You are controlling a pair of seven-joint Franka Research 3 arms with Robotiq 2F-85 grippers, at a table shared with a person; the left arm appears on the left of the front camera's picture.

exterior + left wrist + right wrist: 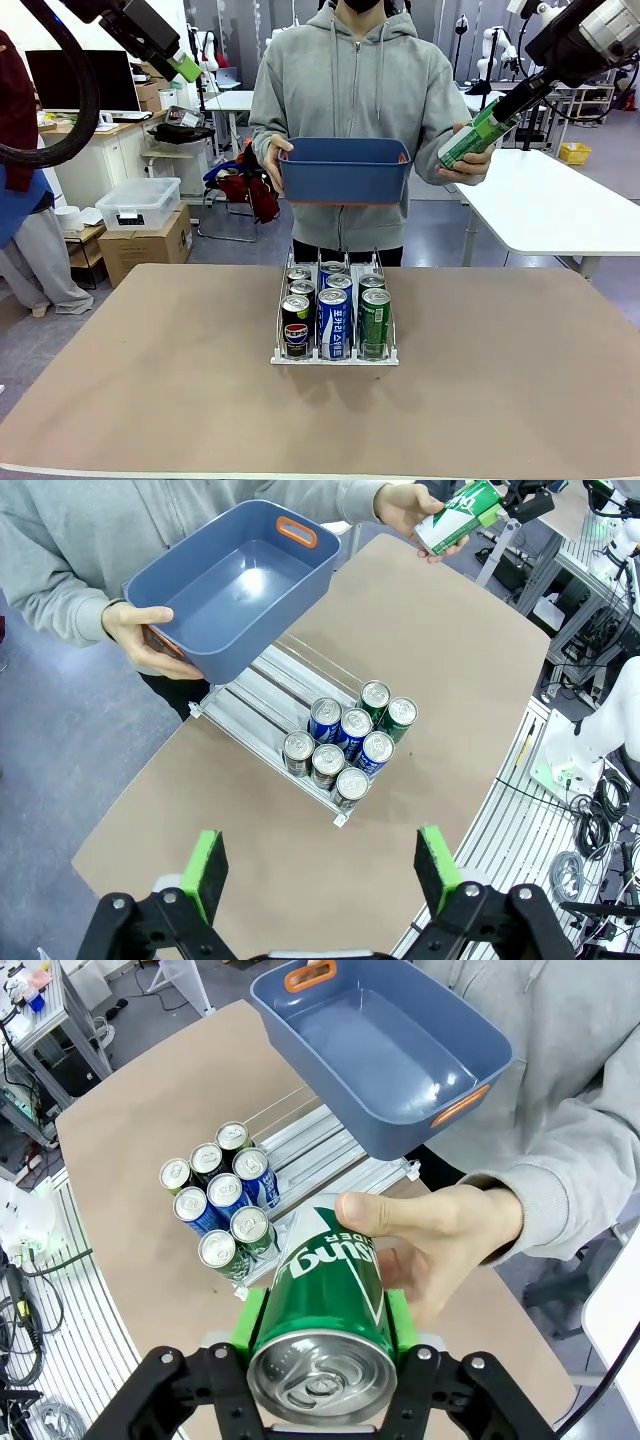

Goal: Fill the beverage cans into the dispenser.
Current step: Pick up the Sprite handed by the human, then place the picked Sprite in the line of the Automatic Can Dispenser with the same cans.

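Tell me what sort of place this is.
Probably a robotics lab or workshop, not a shop or home. Behind the person stand white work tables and a desk with a monitor, storage boxes sit on the floor, and loose cables run beside the table.

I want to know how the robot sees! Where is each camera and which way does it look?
Front: between the arms, looking across the table at the person; both arms show up high.
Left wrist: high up, looking down past the open left claw at the rack and blue bin.
Right wrist: looking along the right claw, shut on a green can that the person's hand also holds.
All three share the rack.
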